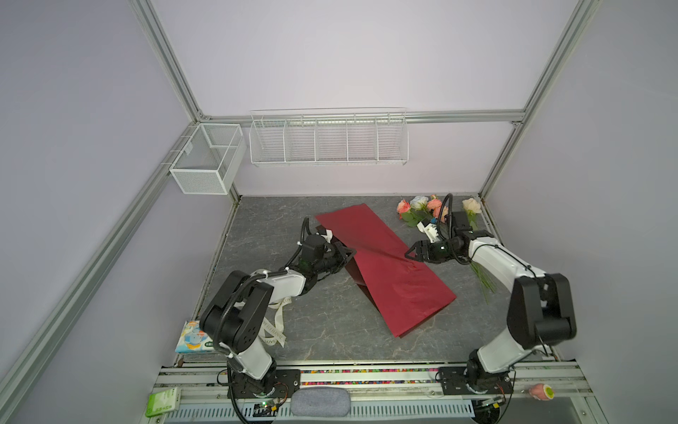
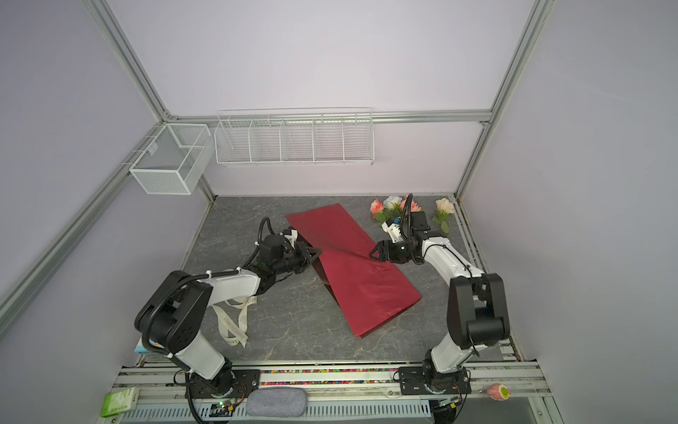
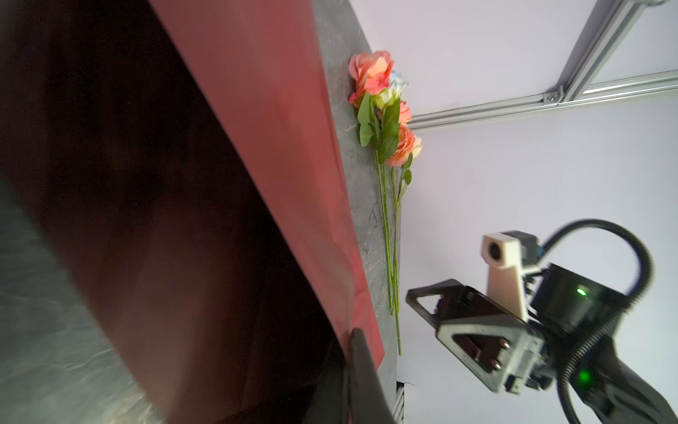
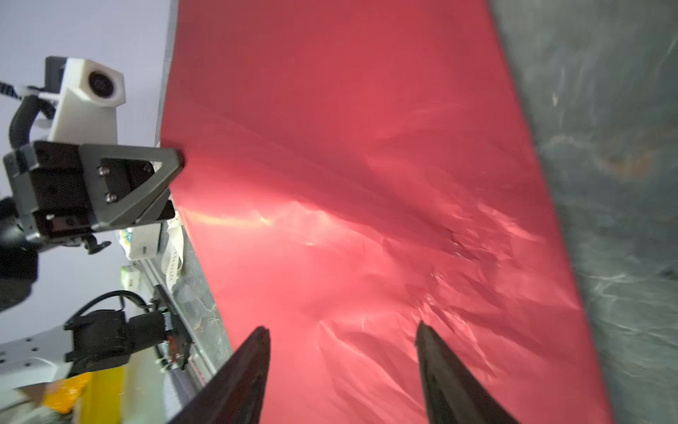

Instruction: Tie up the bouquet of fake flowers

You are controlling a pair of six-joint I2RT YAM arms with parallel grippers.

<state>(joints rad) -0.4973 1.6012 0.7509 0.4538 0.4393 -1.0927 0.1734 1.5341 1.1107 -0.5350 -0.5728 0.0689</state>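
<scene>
Currently one sheet of red wrapping paper (image 1: 385,271) hangs tilted, its edge pinched in the closed left gripper (image 1: 351,253). The right gripper (image 1: 408,254) gapes wide, empty, just above it. Five loose roses, the bouquet of fake flowers (image 1: 418,211), lie behind the right jaws, untouched. One ribbon (image 1: 273,330) lies in front of the left jaws.

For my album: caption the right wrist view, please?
Open right hand hovers over red wrapping paper; left hand pinches its edge.

The grey marbled tabletop (image 1: 323,330) bears red wrapping paper (image 1: 403,290), spread from the left gripper (image 1: 351,252) to under the right gripper (image 1: 408,254). Fake flowers (image 1: 414,211) lie behind the right gripper. A cream ribbon (image 1: 275,330) lies in front of the left gripper.
</scene>
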